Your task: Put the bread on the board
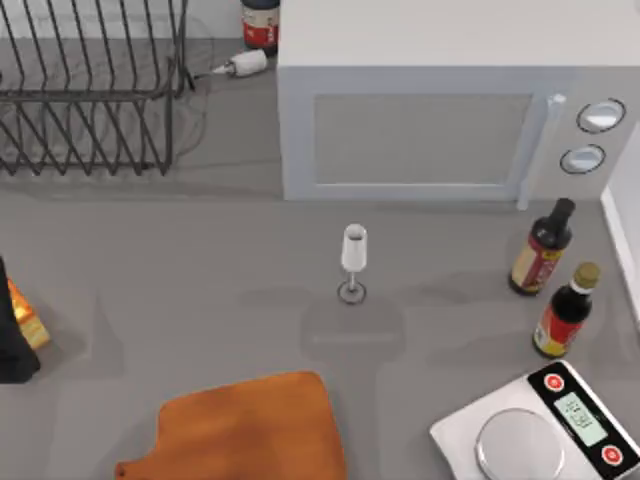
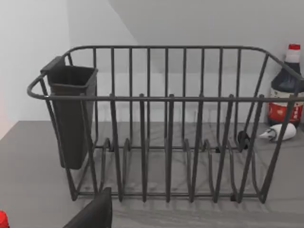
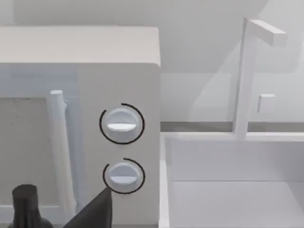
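the bread sits way out at 9 o'clock on the top view, right at the table's left edge. just a small golden chunk with an orange-brown crust, partly hidden by a dark shape that i take for the left gripper, touching it or just beside it. can't tell if the fingers are open or closed on it, honestly. my guess is the bread is light and stiff at the crust but crumbly, so a soft pinch across the two flat sides should do. squeeze hard and it'll probably crush.

the board lies at about 6 o'clock, orange-brown wood, its handle stub pointing toward 8 o'clock, top bare. it's well apart from the bread, so it's a carry to the right and toward the near edge.

containers: the wire dish rack at 10 o'clock has nothing in its slots, and the dark cutlery cup hung on one end looks empty as far as i can see. a red-labelled bottle stands behind it, with a little white thing lying beside.

further out there's a wine glass in the middle, a microwave at 12 to 1, two sauce bottles at 3 and a kitchen scale at 5. the right wrist view just faces the microwave's dials.
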`<state>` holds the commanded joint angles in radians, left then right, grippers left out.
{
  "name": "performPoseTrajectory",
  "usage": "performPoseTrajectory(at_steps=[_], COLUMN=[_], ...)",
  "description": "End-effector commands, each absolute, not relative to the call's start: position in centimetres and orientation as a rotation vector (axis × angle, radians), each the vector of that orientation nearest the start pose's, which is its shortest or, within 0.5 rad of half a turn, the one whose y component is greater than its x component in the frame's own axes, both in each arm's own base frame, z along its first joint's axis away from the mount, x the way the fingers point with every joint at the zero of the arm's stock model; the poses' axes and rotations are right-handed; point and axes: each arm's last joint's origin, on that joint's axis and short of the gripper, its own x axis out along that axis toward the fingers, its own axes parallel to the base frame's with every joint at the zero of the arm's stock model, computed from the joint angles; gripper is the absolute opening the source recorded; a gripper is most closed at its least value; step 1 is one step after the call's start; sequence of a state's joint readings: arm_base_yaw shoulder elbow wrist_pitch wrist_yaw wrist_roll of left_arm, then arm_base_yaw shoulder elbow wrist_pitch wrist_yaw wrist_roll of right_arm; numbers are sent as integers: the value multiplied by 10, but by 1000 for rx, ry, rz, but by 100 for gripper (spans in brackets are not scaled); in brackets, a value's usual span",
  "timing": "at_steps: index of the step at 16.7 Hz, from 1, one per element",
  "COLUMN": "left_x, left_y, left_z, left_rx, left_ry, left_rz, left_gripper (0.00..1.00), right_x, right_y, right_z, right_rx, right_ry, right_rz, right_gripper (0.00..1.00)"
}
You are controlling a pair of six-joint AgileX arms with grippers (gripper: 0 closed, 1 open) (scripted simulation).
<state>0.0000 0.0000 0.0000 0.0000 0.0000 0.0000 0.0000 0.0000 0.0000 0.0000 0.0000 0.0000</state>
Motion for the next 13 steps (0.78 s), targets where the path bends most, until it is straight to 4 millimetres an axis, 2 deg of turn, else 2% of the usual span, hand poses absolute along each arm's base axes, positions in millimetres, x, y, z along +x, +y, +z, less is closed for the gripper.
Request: performPoseTrajectory(at_steps=[4, 8, 11, 13], left_x=[106, 112, 129, 149], left_y=[0, 4, 7, 8], left_z=[163, 184, 206, 220], left_rx=[21, 141, 275, 370], left_ry=[34, 219, 433, 596], left_rz=[17, 52, 23, -34], left_gripper=[100, 100, 100, 100], right_x=[106, 106, 106, 106], right_y=[-1, -1, -1, -1], right_z=[160, 160, 160, 160], right_rx=[0, 0, 0, 0], right_ry=[0, 0, 0, 0], right_rz=[0, 0, 0, 0], right_gripper=[100, 100, 100, 100])
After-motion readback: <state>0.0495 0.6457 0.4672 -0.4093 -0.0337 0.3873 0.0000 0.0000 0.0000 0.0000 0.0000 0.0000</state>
